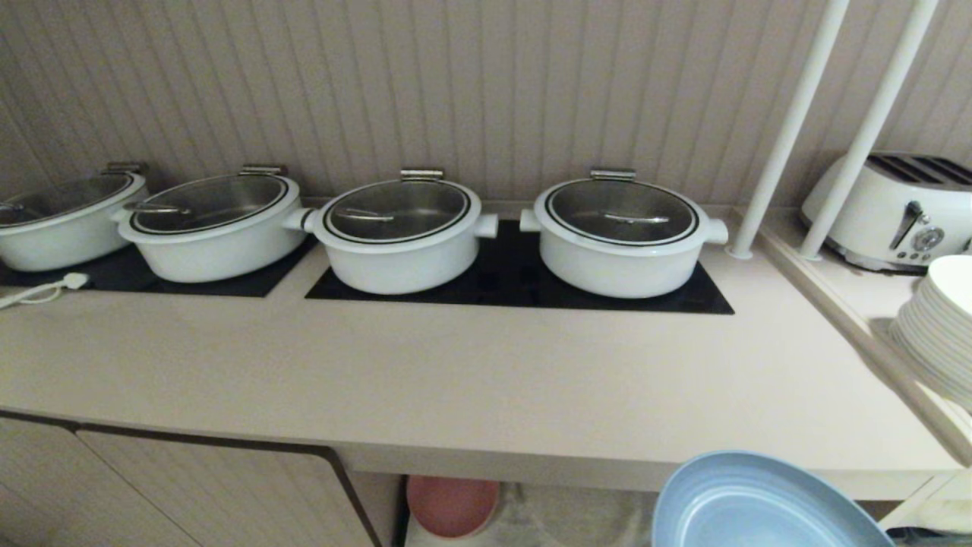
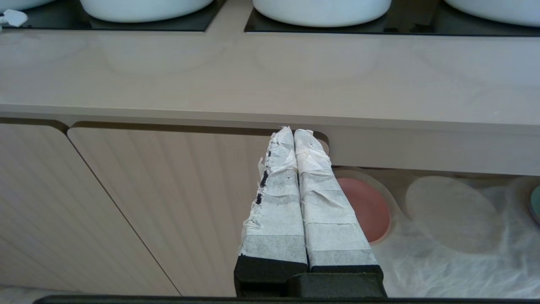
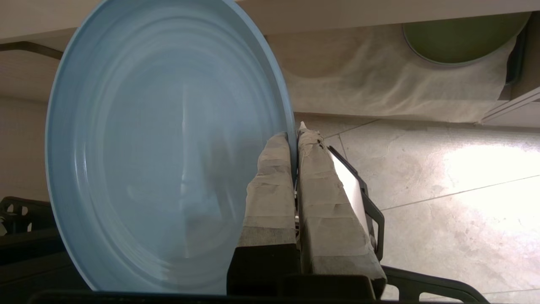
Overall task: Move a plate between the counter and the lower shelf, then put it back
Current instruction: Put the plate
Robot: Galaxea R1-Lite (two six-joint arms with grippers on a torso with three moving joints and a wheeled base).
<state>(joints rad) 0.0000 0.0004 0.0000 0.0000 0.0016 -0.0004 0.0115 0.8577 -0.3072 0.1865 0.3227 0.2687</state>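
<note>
Right pincer (image 3: 294, 139) clamps the unlabelled plate (image 3: 160, 143) rim below the counter (image 1: 456, 380).

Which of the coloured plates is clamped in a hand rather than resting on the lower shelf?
The light-blue plate, pinched at its rim by the right hand; the pink plate and green plate lie on the lower shelf.

We note: plate (image 1: 759, 505) plain light blue; worktop (image 1: 456, 380) beige with black hob panels (image 1: 524, 292); pots (image 1: 399, 235) white; pink plate (image 1: 452, 505) below; ribbed beige cabinet doors (image 1: 190, 494).
</note>
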